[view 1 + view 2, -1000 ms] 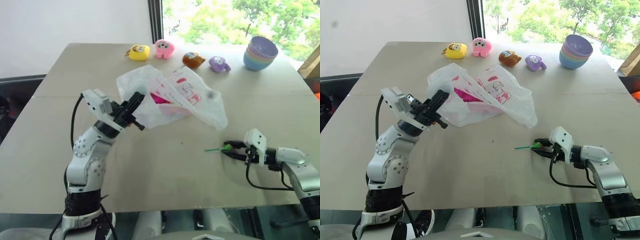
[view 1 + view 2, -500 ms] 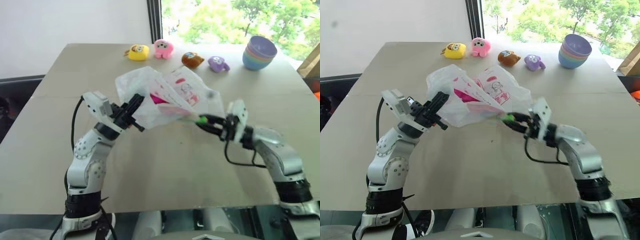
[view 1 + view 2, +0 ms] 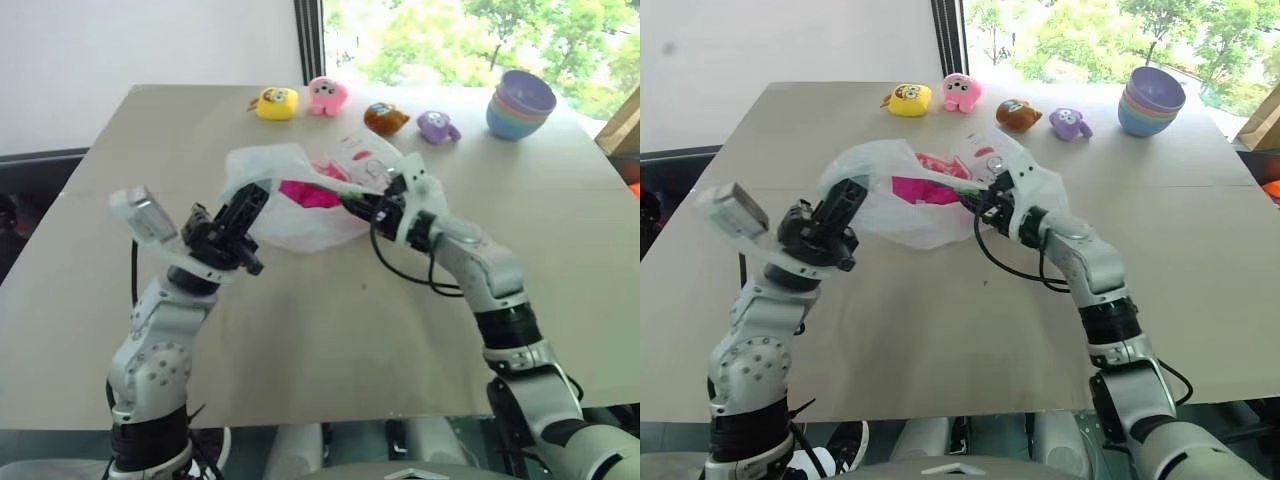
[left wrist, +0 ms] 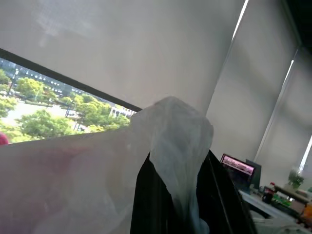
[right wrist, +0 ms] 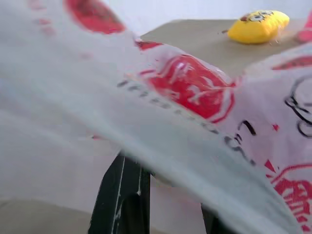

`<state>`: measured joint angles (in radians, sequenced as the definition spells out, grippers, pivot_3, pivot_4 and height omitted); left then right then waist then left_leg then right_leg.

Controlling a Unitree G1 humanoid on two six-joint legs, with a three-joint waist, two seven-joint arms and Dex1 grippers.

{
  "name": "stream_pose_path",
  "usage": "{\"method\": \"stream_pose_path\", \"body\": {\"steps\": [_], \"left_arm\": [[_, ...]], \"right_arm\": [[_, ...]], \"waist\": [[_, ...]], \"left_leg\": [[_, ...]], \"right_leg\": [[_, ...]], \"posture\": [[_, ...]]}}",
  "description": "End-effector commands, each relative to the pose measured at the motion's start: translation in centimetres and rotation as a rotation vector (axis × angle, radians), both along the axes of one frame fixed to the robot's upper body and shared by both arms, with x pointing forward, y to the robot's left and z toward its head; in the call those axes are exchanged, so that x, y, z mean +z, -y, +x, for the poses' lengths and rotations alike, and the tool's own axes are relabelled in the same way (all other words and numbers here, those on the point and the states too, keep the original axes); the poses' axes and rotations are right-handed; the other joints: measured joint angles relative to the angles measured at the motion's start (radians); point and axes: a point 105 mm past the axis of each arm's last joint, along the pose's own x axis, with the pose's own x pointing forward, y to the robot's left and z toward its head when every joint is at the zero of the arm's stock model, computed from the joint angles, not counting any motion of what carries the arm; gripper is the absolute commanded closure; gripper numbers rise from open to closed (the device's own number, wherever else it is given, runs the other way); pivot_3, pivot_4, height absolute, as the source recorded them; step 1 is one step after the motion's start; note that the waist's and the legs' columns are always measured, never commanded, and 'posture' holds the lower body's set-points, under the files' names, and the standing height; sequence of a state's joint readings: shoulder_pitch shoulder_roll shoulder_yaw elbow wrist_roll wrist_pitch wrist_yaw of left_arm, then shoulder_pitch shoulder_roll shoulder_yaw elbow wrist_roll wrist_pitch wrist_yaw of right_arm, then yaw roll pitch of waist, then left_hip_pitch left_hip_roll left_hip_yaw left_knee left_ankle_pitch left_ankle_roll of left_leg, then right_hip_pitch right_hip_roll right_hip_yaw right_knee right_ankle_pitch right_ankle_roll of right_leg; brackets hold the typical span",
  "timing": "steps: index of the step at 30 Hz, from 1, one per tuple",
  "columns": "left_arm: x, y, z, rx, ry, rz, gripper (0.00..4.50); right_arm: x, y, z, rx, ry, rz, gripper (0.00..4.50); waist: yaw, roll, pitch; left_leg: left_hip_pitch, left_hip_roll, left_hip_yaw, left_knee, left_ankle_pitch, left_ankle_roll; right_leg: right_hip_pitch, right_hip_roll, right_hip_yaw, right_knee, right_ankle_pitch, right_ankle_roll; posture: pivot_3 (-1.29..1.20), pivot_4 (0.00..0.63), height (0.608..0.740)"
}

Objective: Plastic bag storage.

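Note:
The plastic bag (image 3: 300, 226), translucent white with red and pink print, lies at the middle of the table. My left gripper (image 3: 252, 198) is shut on the bag's near-left edge and holds that edge up off the table; in the left wrist view the film (image 4: 178, 141) drapes between the black fingers (image 4: 146, 204). My right gripper (image 3: 358, 203) is at the bag's right side, at its mouth, shut on a thin green stick (image 3: 966, 188) that points into the bag. Bag film (image 5: 195, 97) lies across the right wrist view above the fingers (image 5: 124, 195). Something bright pink (image 3: 305, 192) shows through the bag.
Along the far edge of the table (image 3: 320, 350) sit small plush toys: yellow (image 3: 277, 103), pink (image 3: 327, 96), brown (image 3: 386, 119) and purple (image 3: 438, 127). A stack of pastel bowls (image 3: 521, 104) stands at the far right.
My right gripper swept left and up from the table's near right to the bag's mouth, carrying the green stick. My left gripper drew back, rose and rolled, lifting the bag's edge.

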<state>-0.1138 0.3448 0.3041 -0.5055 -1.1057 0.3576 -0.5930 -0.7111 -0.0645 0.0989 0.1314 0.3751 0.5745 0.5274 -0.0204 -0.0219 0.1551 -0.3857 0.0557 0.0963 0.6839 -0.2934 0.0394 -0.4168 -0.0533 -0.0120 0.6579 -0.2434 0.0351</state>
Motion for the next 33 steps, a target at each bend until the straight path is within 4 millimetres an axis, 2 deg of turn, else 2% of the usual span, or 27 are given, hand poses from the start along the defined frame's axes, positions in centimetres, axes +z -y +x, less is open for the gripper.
{"method": "stream_pose_path", "body": {"steps": [1,5,6,7,11,12,15,18,21,25,27,30,33], "left_arm": [[0.9,0.2,-1.1,-0.038,0.028,-0.005,4.50],[0.7,0.0,-0.6,-0.014,0.021,-0.011,4.50],[0.8,-0.1,-0.4,-0.002,0.023,-0.009,4.50],[0.8,-0.4,0.0,0.024,0.025,-0.011,4.50],[1.1,-2.5,1.6,0.180,0.021,-0.033,4.50],[1.1,-2.9,1.9,0.210,0.018,-0.036,4.50],[1.0,-3.3,2.2,0.241,0.014,-0.035,4.50],[0.7,-3.2,2.4,0.245,0.006,-0.027,4.50],[0.6,-3.2,2.7,0.247,0.000,-0.024,4.50],[0.8,-3.3,3.5,0.241,-0.007,-0.014,4.50],[0.7,-3.3,3.8,0.234,-0.011,-0.006,4.50],[0.8,-3.3,3.8,0.227,-0.013,0.001,4.50],[0.7,-3.3,3.8,0.224,-0.018,0.006,4.50]], "right_arm": [[2.4,-1.2,1.6,-0.069,0.102,0.002,3.74],[2.8,-2.8,3.4,-0.158,0.124,-0.022,3.74],[3.1,-3.2,3.4,-0.151,0.147,-0.028,2.73],[3.3,-3.6,3.4,-0.144,0.159,-0.030,2.42],[3.5,-3.1,2.9,-0.113,0.252,-0.081,0.32],[3.3,-2.7,2.4,-0.082,0.255,-0.086,0.07],[3.1,-1.4,0.2,0.038,0.289,-0.084,0.07],[2.7,0.4,-3.9,0.218,0.342,-0.092,0.07],[3.1,2.0,-6.2,0.247,0.418,-0.076,0.07],[4.8,5.0,-7.1,0.091,0.573,-0.013,0.07],[4.9,6.4,-6.7,-0.024,0.586,-0.011,0.07],[3.1,9.6,-5.3,-0.221,0.558,-0.144,0.07],[0.9,11.4,-5.5,-0.261,0.493,-0.235,0.07]], "waist": [[0.000,0.000,0.000],[0.002,0.000,0.000],[0.002,0.000,0.000],[0.003,0.000,0.000],[0.004,0.000,0.000],[0.004,0.001,0.000],[0.007,0.000,0.000],[0.010,0.001,0.000],[0.005,0.001,0.000],[0.007,0.001,0.000],[0.009,0.001,0.000],[0.010,0.000,0.000],[0.015,0.000,0.000]], "left_leg": [[0.000,0.000,0.000,0.000,0.000,0.000],[0.000,-0.001,0.000,0.000,0.000,0.000],[0.000,-0.001,0.000,0.000,0.000,0.000],[-0.001,-0.001,0.000,0.000,0.000,0.000],[-0.002,-0.002,-0.001,0.000,0.000,0.000],[-0.002,-0.002,-0.001,0.000,0.000,0.000],[-0.004,-0.001,-0.003,0.000,0.000,0.000],[-0.009,-0.001,-0.007,0.000,0.000,0.000],[-0.012,0.000,-0.009,0.000,0.000,0.000],[-0.011,-0.001,-0.010,0.000,0.000,-0.001],[-0.011,-0.002,-0.010,0.000,0.001,-0.002],[-0.011,-0.002,-0.010,0.001,0.001,-0.001],[-0.011,-0.002,-0.010,0.001,0.001,-0.001]], "right_leg": [[0.000,0.000,0.000,0.001,0.000,0.000],[0.000,0.001,-0.001,0.000,0.000,0.000],[0.000,0.001,-0.001,-0.001,0.000,0.000],[0.000,0.001,-0.001,-0.001,0.000,0.000],[0.000,0.001,-0.002,-0.002,0.000,0.000],[0.000,0.001,-0.002,-0.002,0.000,0.000],[0.000,0.000,-0.004,-0.004,0.000,0.000],[-0.003,-0.001,-0.007,-0.006,0.000,0.000],[-0.003,-0.001,-0.010,-0.009,0.000,0.000],[-0.003,0.000,-0.011,-0.007,0.000,0.000],[-0.003,0.001,-0.011,-0.006,0.000,0.000],[-0.003,0.000,-0.010,-0.006,0.000,0.000],[-0.003,-0.001,-0.011,-0.007,0.000,0.000]], "posture": [[0.00,0.150,0.740],[0.00,0.150,0.740],[0.00,0.150,0.740],[0.00,0.150,0.740],[0.00,0.150,0.740],[0.00,0.150,0.740],[0.00,0.150,0.740],[0.00,0.150,0.740],[0.00,0.150,0.740],[0.00,0.150,0.740],[0.00,0.150,0.740],[0.00,0.150,0.740],[0.00,0.150,0.740]]}}
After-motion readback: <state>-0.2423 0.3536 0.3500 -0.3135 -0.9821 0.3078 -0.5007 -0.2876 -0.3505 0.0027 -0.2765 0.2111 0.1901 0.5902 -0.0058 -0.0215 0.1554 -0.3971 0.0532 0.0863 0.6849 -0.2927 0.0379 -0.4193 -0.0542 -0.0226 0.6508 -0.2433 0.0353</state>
